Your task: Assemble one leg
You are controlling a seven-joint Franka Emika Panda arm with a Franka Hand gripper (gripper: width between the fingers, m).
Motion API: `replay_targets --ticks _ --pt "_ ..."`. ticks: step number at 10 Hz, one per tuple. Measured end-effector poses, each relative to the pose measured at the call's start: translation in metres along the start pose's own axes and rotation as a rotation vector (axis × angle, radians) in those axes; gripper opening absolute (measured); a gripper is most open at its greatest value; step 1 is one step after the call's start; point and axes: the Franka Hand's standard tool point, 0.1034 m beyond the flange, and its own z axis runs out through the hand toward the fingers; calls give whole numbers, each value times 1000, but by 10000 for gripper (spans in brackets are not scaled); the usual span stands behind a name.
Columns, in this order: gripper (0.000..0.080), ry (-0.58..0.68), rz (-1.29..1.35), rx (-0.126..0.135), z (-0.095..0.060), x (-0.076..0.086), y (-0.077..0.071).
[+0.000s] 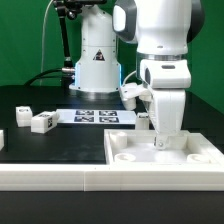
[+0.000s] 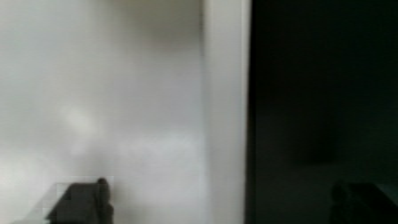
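Observation:
Two small white legs with black-and-white tags lie on the black table at the exterior view's left, one point(image 1: 24, 116) behind the other point(image 1: 42, 122). My gripper point(image 1: 160, 138) is far from them. It points straight down at the large flat white tabletop piece point(image 1: 200, 152) at the exterior view's right. In the wrist view the gripper point(image 2: 222, 205) is open and holds nothing. Its dark fingertips point(image 2: 80, 202) stand wide apart, one over a blurred white surface point(image 2: 125, 100), the other over black table. No leg shows in the wrist view.
The marker board point(image 1: 95, 116) lies flat behind the legs. A white block-like part point(image 1: 133, 95) sits near the robot base point(image 1: 97, 60). A long white rail point(image 1: 60, 178) runs along the front edge. Another white piece point(image 1: 2, 140) shows at the far left edge.

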Motion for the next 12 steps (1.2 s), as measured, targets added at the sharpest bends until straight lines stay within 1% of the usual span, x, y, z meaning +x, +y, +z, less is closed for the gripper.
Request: replay_targets --ticks 1,3,4,5,7,8,10,11,12 --pt "642 0 0 0 0 0 0" --pt "647 0 6 0 -1 0 0" --pt "649 -5 36 -5 -9 2 0" --pt "649 -8 73 -18 -20 5 -4" --pt "649 -18 175 -29 -37 17 -17" --pt "649 -21 206 -32 -43 23 -18" --pt "649 -21 215 -26 -39 20 -19" --pt "649 -19 248 -26 -39 21 -19" --pt "649 -18 335 -26 -39 21 -19"
